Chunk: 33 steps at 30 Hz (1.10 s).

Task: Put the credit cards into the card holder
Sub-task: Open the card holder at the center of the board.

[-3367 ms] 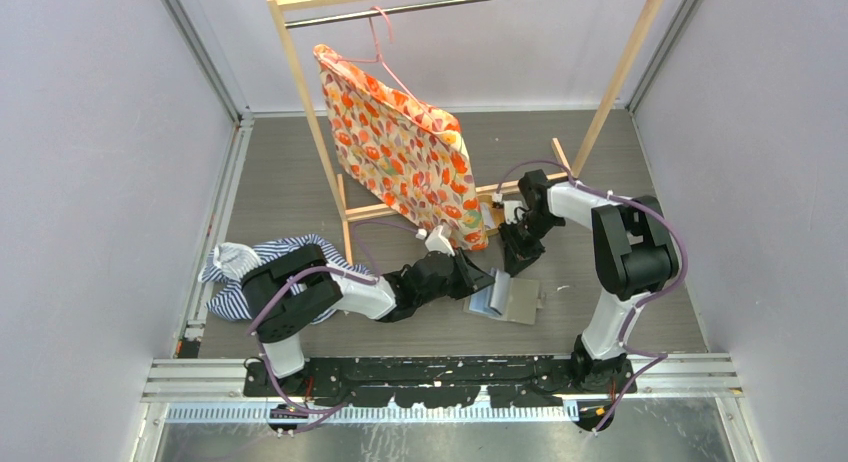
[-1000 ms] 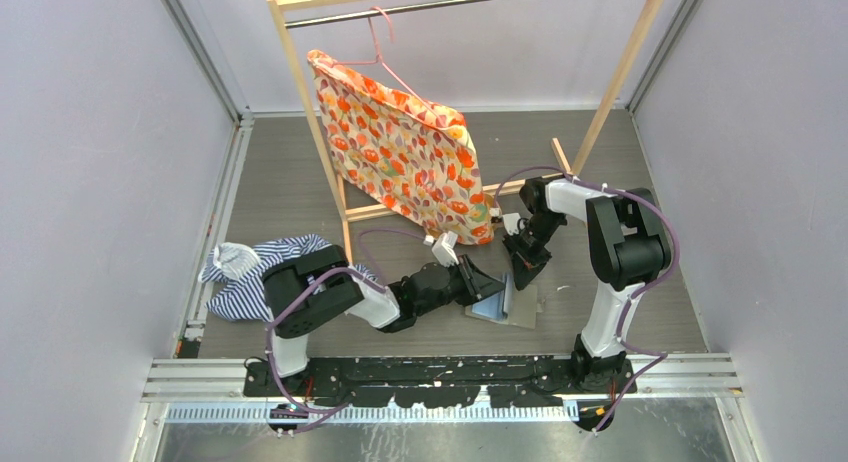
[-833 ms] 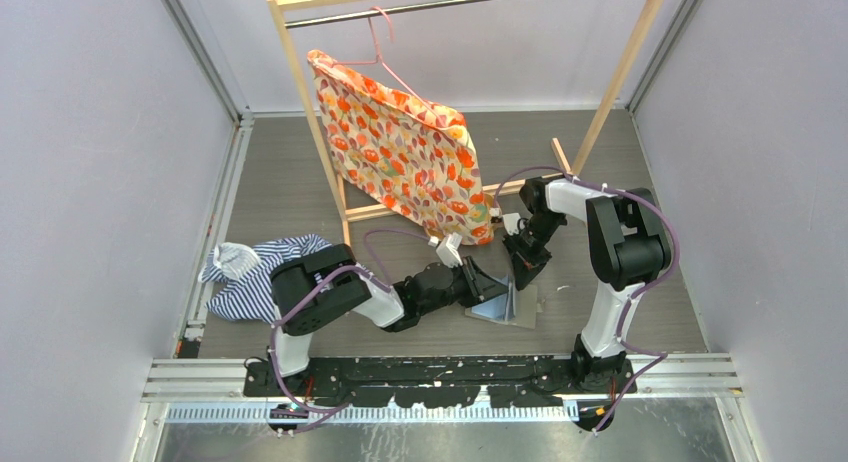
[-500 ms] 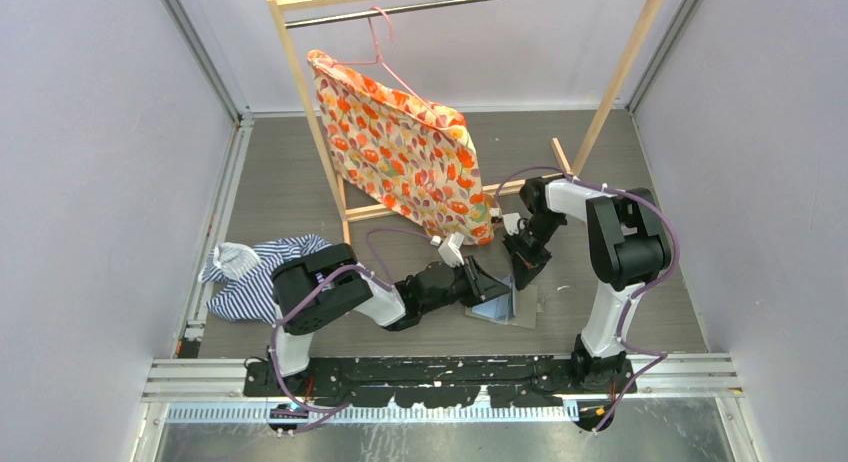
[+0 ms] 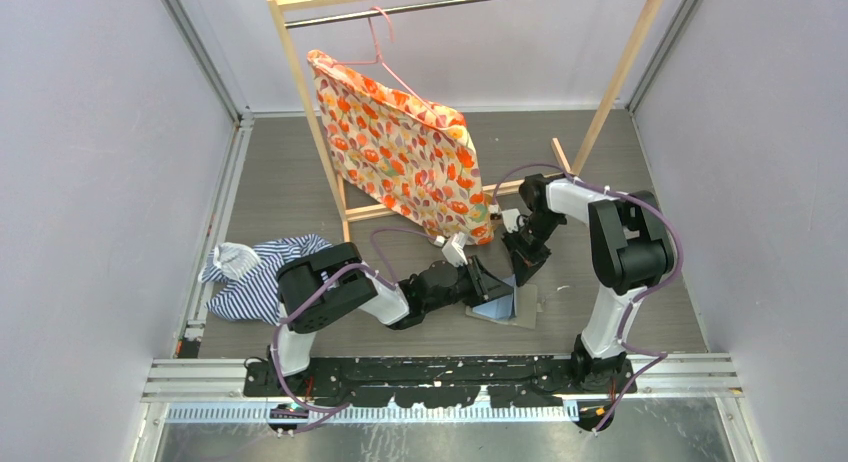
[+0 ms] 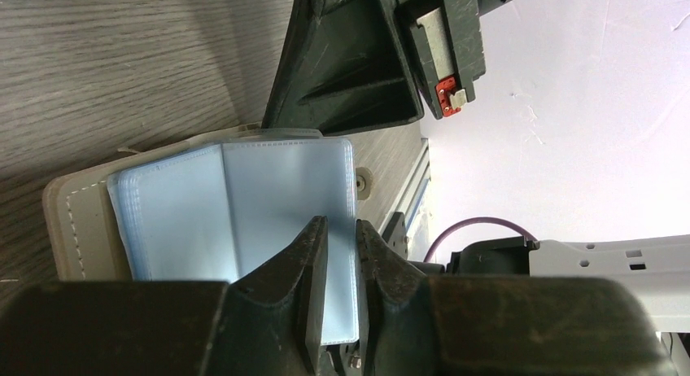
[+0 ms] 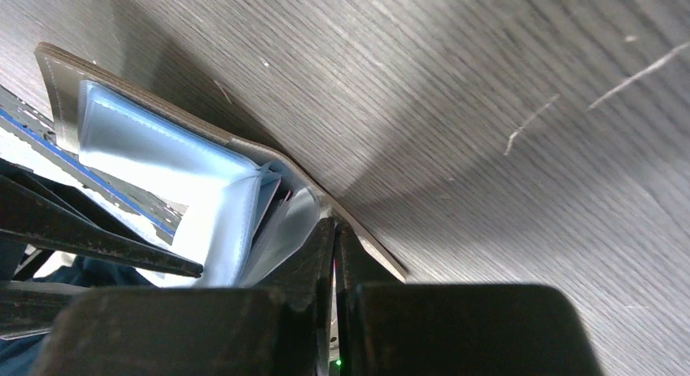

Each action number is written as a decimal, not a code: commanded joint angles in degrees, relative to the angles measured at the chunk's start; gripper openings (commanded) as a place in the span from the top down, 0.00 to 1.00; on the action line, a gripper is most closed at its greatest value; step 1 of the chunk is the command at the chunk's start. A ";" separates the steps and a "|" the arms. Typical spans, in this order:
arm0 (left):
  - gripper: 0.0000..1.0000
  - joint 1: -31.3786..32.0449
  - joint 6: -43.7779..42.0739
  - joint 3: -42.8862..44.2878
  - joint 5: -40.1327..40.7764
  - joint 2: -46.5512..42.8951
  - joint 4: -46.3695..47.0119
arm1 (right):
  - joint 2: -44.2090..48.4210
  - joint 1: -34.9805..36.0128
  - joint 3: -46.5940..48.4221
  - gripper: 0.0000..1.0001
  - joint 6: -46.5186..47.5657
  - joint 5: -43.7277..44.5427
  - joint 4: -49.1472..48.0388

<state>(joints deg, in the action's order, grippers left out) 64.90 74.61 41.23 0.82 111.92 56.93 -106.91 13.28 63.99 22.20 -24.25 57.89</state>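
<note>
The taupe card holder (image 5: 527, 307) lies open on the floor between the arms; its cover also shows in the left wrist view (image 6: 73, 221). My left gripper (image 5: 497, 288) is shut on one pale blue sleeve (image 6: 277, 205) and holds it raised; the jaws (image 6: 342, 238) pinch the sleeve's edge. My right gripper (image 5: 522, 272) is shut on a thin card seen only edge-on. Its tips (image 7: 332, 225) sit at the mouth of the fanned sleeves (image 7: 220, 213), against the holder's cover (image 7: 358, 229). Other cards are out of view.
A wooden clothes rack (image 5: 300, 92) stands behind, with an orange floral garment (image 5: 400, 147) on a pink hanger hanging low near both grippers. A striped cloth (image 5: 240, 272) lies at the left. The rack's base bar (image 5: 520, 187) runs behind the right arm.
The right gripper moved a little at the holder. The left gripper kept the blue sleeve raised. Over the last second both shifted only slightly.
</note>
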 commanded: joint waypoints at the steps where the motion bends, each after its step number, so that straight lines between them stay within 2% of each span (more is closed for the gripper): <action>1: 0.78 -0.30 -0.85 0.47 -0.36 -0.15 -2.34 | 3.44 -0.57 0.22 0.92 0.48 0.54 -1.00; 14: 0.65 -0.63 -0.69 0.16 -0.56 0.10 -2.30 | 5.61 -2.13 0.22 0.91 0.81 -0.82 -0.70; 23: 0.64 -0.77 -0.23 0.08 -1.72 0.58 -2.17 | 9.96 -4.97 0.35 0.90 1.27 -3.62 -0.46; 29: 0.64 -0.94 -0.07 0.55 -2.48 1.12 -2.09 | 15.68 -6.83 -0.21 0.79 3.61 -14.49 1.04; 33: 0.64 -0.96 0.05 0.60 -2.67 1.19 -2.08 | 15.58 -6.85 -0.25 0.71 2.92 -18.91 1.25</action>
<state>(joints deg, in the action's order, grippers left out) 64.23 74.98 41.23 -0.78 112.18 55.53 -92.38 6.26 63.94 24.29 -35.70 58.04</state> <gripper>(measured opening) 0.363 0.259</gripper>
